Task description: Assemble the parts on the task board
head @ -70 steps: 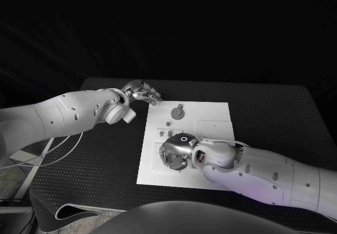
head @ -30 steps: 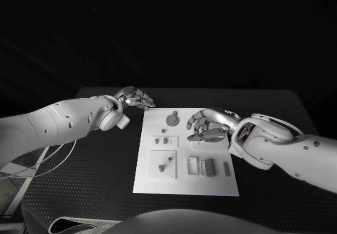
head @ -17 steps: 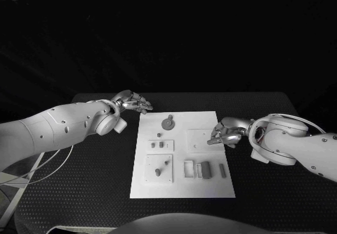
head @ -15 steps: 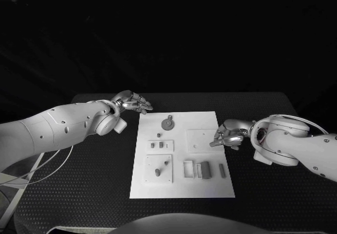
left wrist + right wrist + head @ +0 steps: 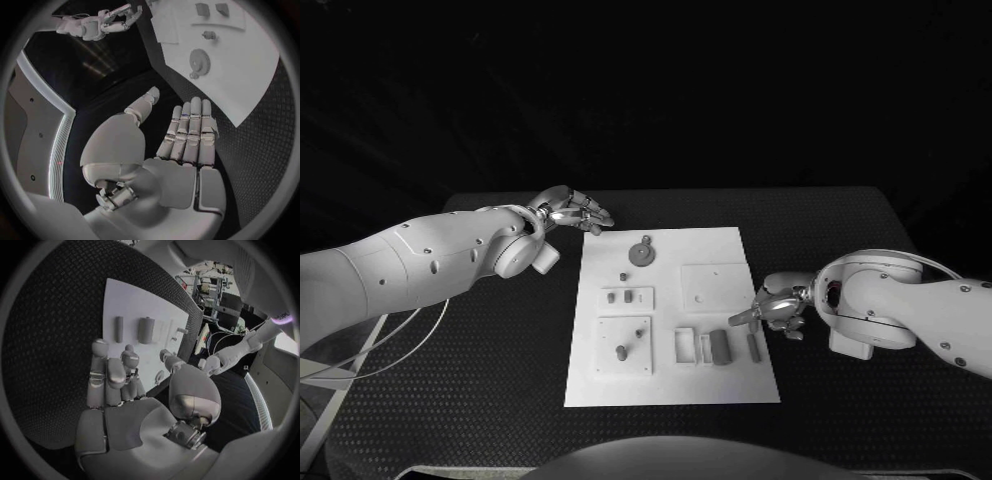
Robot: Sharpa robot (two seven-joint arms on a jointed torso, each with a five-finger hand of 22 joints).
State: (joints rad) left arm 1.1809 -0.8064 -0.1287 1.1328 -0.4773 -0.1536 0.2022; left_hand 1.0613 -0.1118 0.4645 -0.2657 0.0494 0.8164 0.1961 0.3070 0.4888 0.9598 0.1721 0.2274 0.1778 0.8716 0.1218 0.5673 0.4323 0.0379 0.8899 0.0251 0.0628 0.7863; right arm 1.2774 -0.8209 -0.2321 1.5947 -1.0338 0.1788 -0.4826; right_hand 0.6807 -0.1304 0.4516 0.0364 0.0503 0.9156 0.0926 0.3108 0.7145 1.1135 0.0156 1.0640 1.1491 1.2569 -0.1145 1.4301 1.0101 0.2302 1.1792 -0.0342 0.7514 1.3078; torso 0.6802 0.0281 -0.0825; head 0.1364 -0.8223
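Observation:
The white task board point(image 5: 733, 385) lies in the middle of the table. On it are a grey gear point(image 5: 642, 250), a small peg point(image 5: 623, 350) standing in a square plate, a dark block point(image 5: 718, 345) and a thin bar point(image 5: 754, 347). My right hand point(image 5: 776, 308) hovers at the board's right edge, just beyond the bar, fingers partly curled and holding nothing. Its wrist view shows the hand point(image 5: 119, 390) above the bar point(image 5: 119, 329) and block point(image 5: 146, 330). My left hand point(image 5: 574, 210) hangs off the board's far left corner, fingers straight, with nothing in it point(image 5: 184, 140). The gear point(image 5: 201, 60) lies ahead of it.
Two small grey pieces point(image 5: 623, 296) sit in a small plate left of the board's middle, and a white frame point(image 5: 685, 345) stands beside the block. Black table point(image 5: 473, 360) surrounds the board on all sides.
My right hand has drawn back from over the board's middle to its right edge and come nearer along it. The left hand has stayed in place.

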